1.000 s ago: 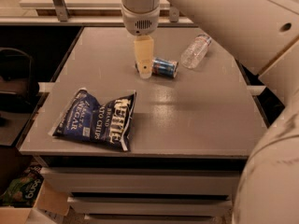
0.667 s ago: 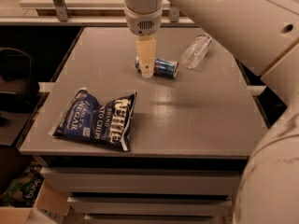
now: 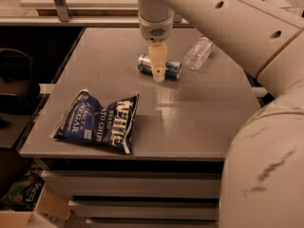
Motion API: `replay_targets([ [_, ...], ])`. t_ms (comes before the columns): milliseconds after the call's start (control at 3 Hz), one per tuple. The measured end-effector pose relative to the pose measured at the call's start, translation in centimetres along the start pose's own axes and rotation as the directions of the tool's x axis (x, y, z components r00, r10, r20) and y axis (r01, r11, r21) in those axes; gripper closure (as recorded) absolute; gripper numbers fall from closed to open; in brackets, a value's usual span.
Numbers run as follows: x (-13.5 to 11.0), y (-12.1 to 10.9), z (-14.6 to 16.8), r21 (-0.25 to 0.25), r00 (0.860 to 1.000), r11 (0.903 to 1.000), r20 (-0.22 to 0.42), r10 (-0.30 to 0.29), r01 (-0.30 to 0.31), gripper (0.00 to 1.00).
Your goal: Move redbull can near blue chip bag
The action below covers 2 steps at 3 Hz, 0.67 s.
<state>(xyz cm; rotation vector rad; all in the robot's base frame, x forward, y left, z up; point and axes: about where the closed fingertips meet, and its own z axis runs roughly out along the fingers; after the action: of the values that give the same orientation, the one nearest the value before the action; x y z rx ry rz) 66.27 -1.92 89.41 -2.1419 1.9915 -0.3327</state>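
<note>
Camera view, gripper [image 3: 158, 75] in front of redbull can [image 3: 173, 69], hiding its middle

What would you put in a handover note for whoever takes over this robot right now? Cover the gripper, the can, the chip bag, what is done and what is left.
Gripper: low over the far half of the table, in front of the redbull can; no grasp can be confirmed.
Redbull can: on its side, beside a clear water bottle.
Blue chip bag: flat near the front left corner, apart from the can.
Done: gripper is nearing the can.
Left: grasp it, carry it over, set it beside the bag.
</note>
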Motion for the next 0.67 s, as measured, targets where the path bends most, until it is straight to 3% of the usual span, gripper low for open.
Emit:
replay_targets([
  [333,1.3,-0.1,1.9,-0.027,0.999,0.9992,-0.015,0.031,-0.031,0.00],
  [667,2.3,0.3,4.0,-0.065,0.998,0.9960,-0.012,0.060,-0.061,0.17],
])
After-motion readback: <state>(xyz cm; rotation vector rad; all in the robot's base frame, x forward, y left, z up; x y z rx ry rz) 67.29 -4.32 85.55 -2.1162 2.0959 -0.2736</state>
